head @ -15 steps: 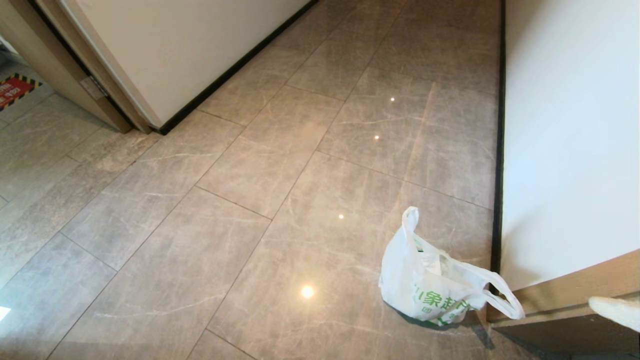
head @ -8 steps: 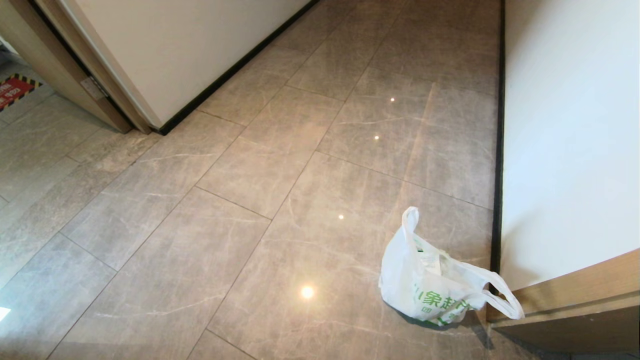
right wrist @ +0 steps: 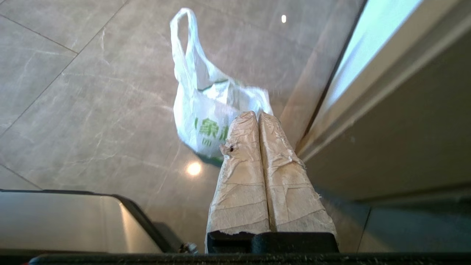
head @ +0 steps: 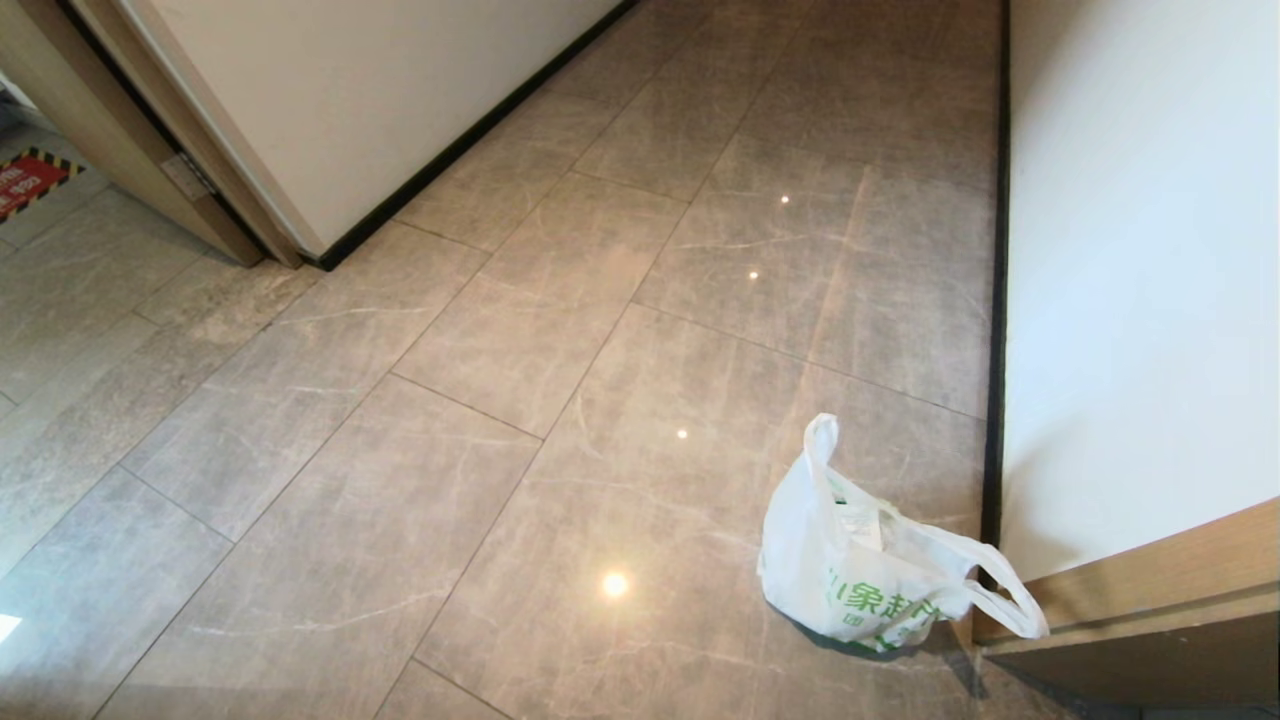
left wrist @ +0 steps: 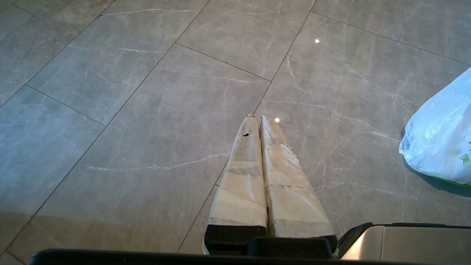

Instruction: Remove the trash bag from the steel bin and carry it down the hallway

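Bag's on the floor now, so the drop-off looks done. Trash bag (head: 870, 570) sits slumped on the hallway (head: 560, 380) tiles at the near right, just beside the wall and a wooden door frame (head: 1130, 590), nobody holding it. A second ago a bit of the right arm poked into the head view's near-right corner; that's gone. Right gripper (right wrist: 257, 116) is closed on nothing, pulled back short of the bag. Left gripper (left wrist: 256, 118) is closed too, parked over bare tiles.
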{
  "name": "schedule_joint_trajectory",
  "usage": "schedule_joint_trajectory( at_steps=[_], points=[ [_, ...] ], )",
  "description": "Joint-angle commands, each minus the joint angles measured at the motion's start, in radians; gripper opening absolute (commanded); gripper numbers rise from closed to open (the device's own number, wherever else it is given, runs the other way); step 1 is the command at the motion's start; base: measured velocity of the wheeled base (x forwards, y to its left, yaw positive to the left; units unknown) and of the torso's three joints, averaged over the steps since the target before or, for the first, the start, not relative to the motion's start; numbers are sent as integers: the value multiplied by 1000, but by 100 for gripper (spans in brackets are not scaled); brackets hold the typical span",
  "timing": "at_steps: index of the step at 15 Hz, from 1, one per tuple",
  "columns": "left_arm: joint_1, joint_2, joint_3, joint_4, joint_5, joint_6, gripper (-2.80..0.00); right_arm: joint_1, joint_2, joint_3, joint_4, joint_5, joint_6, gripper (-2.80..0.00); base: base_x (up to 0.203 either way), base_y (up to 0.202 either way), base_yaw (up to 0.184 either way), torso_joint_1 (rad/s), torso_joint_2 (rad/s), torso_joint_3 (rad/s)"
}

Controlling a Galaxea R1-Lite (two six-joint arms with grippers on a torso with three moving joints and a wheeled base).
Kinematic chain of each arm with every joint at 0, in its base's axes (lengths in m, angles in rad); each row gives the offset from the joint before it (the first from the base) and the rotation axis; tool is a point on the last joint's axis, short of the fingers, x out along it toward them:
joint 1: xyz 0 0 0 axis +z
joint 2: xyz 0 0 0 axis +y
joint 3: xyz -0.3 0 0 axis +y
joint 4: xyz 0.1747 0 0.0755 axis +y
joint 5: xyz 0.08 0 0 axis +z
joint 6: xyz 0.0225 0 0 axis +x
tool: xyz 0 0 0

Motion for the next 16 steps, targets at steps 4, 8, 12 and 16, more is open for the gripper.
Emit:
schedule_joint_trajectory(
  at_steps=[4,8,12,16],
  points=[
    [0,0,0,0,0,0,-280,0,-6,54,-112,4,-31,-280,0,0,0,0,0,0],
    [0,0,0,0,0,0,-280,0,-5,54,-108,0,-7,-280,0,0,0,0,0,0],
    [0,0,0,0,0,0,-280,0,-5,54,-110,0,1,-280,0,0,0,0,0,0],
    [0,0,0,0,0,0,-280,0,-5,53,-110,0,1,-280,0,0,0,0,0,0]
  ],
)
